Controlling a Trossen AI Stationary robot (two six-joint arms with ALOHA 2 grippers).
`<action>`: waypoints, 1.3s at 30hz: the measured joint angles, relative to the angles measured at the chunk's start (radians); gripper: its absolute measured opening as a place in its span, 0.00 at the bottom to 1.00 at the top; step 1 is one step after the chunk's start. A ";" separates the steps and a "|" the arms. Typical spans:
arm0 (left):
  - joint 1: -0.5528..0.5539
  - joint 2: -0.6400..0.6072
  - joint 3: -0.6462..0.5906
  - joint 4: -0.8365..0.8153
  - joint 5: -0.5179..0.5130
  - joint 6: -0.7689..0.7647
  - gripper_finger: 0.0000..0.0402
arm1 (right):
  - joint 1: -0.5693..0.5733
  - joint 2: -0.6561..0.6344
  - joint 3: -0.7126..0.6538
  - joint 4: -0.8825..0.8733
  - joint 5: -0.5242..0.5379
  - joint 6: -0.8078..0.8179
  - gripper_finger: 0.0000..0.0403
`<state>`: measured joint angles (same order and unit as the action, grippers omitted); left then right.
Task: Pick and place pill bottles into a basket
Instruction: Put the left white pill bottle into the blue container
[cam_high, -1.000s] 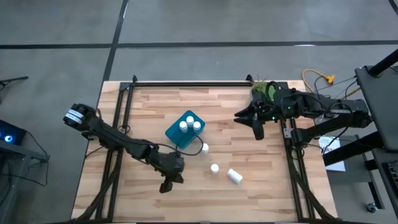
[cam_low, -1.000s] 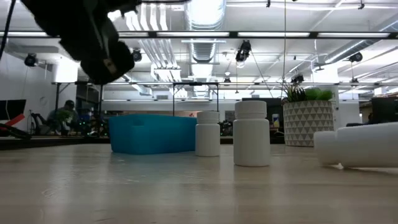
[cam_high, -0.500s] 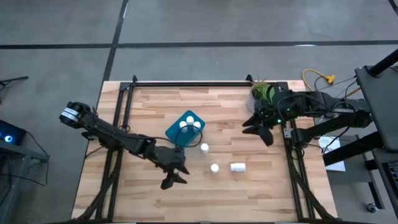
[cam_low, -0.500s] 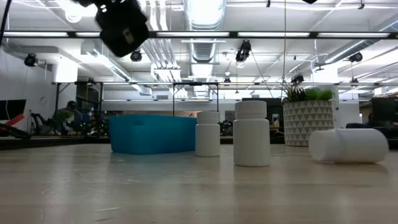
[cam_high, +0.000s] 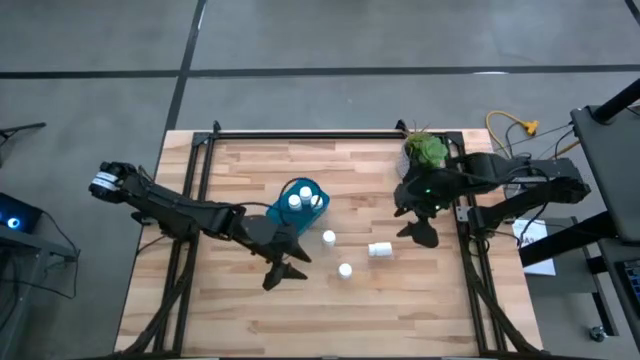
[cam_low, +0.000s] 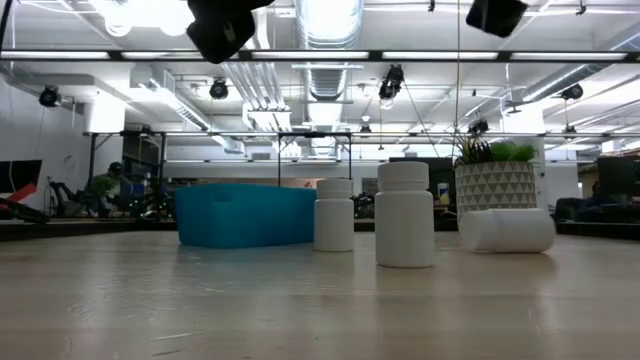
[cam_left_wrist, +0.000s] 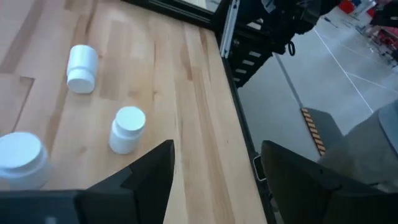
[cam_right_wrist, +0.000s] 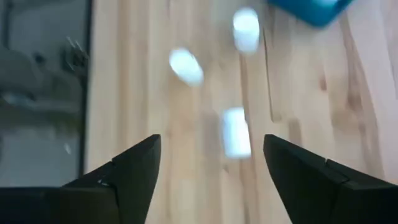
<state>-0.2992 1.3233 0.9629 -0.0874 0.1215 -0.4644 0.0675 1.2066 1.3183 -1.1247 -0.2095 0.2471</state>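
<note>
The teal basket (cam_high: 283, 213) stands mid-table with three white pill bottles (cam_high: 305, 199) upright inside. Three more are on the wood: one upright beside the basket (cam_high: 328, 237), one upright nearer the front (cam_high: 345, 270), one lying on its side (cam_high: 380, 250). My left gripper (cam_high: 285, 275) hovers open above the table, left of the front bottle (cam_left_wrist: 127, 129). My right gripper (cam_high: 418, 230) hovers open just right of the lying bottle (cam_right_wrist: 235, 132). Neither has anything between its fingers.
A white patterned pot with a green plant (cam_high: 426, 150) stands at the far right, close behind my right arm. Black frame rails run along the table's left, right and far sides. Bare wood lies along the near edge (cam_high: 330, 325).
My left gripper has risen, gone toward the table's right and far side, and opened. My right gripper has come toward the near edge, closer to the lying bottle. That bottle has rolled toward the far edge and turned about; the two upright bottles have stayed put.
</note>
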 joint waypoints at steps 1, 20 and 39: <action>0.004 -0.008 -0.003 -0.008 -0.002 0.000 0.56 | 0.000 0.012 -0.001 -0.022 0.008 -0.020 0.69; 0.062 -0.067 -0.004 0.000 -0.077 0.001 0.56 | -0.271 0.205 -0.117 0.006 -0.007 -0.358 0.71; 0.071 -0.067 -0.004 0.000 -0.106 0.001 0.56 | -0.368 0.333 -0.319 0.332 0.023 -0.463 0.70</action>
<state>-0.2279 1.2560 0.9585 -0.0875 0.0153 -0.4633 -0.3002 1.5395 0.9993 -0.7931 -0.1861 -0.2160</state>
